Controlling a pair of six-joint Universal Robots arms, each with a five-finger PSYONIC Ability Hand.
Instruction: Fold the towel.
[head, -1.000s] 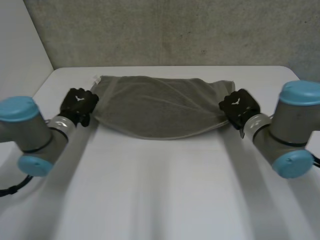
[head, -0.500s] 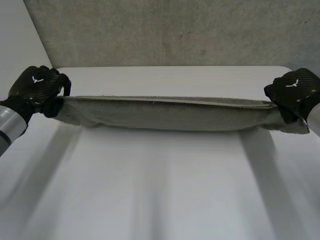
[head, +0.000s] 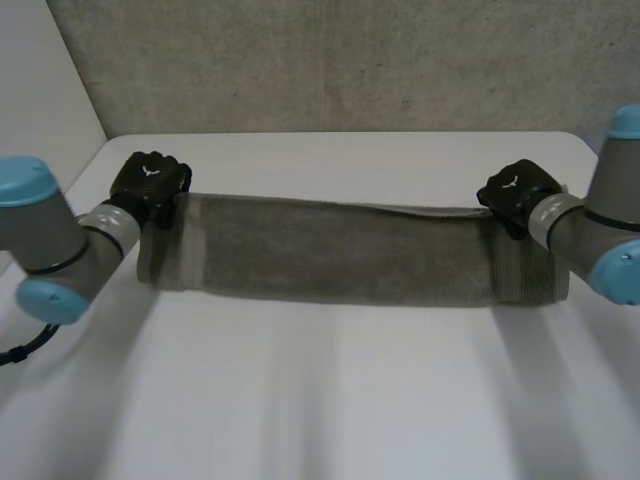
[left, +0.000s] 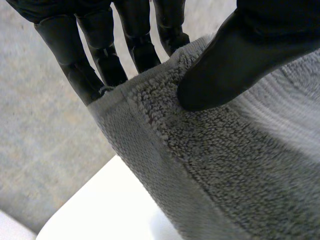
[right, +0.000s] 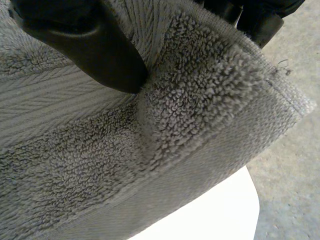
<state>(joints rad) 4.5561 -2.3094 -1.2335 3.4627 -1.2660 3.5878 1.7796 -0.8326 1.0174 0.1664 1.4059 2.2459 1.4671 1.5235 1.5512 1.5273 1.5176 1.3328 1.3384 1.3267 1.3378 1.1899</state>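
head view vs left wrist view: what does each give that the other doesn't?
Head view: the whole towel stretched as a long band between the left hand and the right hand, one at each end, over the white table. Left wrist view: the pinch itself, with the thumb on the towel near its corner and the fingers behind its edge. Shared: left hand, towel, table.
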